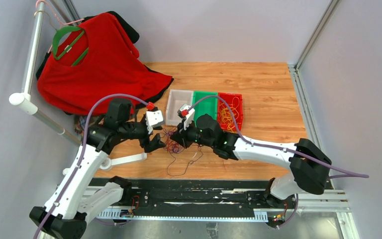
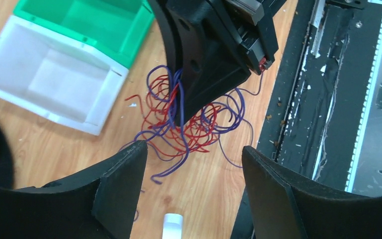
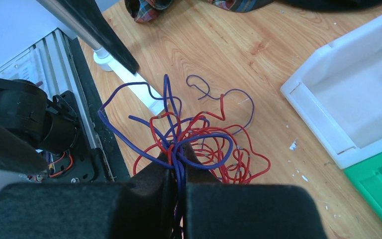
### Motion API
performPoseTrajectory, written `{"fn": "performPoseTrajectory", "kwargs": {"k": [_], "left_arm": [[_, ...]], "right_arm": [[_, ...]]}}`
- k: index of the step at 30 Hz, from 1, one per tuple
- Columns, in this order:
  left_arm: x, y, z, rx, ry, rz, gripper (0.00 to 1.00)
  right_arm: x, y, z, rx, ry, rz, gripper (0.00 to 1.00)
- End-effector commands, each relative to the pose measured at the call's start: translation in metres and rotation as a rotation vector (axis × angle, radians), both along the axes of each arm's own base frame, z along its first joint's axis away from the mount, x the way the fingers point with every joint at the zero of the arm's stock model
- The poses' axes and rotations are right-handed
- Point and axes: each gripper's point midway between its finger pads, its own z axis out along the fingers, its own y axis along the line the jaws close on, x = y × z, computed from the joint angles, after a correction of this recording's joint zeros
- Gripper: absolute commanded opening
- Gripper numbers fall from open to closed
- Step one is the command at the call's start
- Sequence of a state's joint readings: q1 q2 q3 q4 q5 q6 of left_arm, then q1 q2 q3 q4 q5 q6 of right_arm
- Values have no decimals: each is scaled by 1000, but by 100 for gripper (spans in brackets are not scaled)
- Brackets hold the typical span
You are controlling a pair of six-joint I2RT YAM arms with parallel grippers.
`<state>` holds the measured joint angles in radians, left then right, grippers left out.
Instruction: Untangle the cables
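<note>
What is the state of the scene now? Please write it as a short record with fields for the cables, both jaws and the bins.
cables: red and purple wires, one tangle held up over the wooden table
right jaws: shut on purple strands of the tangle
left jaws: open, holding nothing, tangle in front of them
white bin: empty
green bin: empty as far as seen
red bin: holds yellow-orange wires
task: not done, wires tangled
</note>
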<state>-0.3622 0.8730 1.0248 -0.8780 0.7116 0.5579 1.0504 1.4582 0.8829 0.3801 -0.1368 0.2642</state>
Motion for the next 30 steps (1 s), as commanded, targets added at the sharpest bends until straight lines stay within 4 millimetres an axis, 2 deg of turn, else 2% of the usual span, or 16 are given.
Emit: {"fn": "performPoseTrajectory", "kwargs": {"k": [1, 5, 9, 13, 15, 18, 21, 22, 24, 30], "left_arm": [[-4, -9, -10, -13, 31, -75, 73], [7, -5, -26, 25, 35, -31, 64], [32, 1, -14, 13, -66, 94, 33], [40, 6, 1, -2, -150, 146, 3], [41, 7, 5, -3, -158, 158, 1], [37, 7, 13, -19, -138, 163, 1], [26, 5, 15, -23, -93, 136, 1], [23, 5, 14, -21, -76, 133, 1], [19, 5, 14, -19, -59, 127, 1], [13, 4, 12, -24, -19, 116, 1]], "right_arm": [[-7, 15, 9, 10, 3, 52, 1], [-7, 20, 8, 12, 17, 51, 1], [-7, 20, 5, 5, 23, 52, 1], [-7, 18, 3, 10, 25, 41, 4], [-6, 17, 4, 18, 24, 34, 11], [-2, 12, 0, 12, 28, -1, 26], [4, 4, 5, 29, 14, -57, 52], [7, 1, 8, 41, 7, -81, 56], [14, -2, 17, 73, -9, -127, 60], [20, 1, 41, 149, -34, -163, 62]]}}
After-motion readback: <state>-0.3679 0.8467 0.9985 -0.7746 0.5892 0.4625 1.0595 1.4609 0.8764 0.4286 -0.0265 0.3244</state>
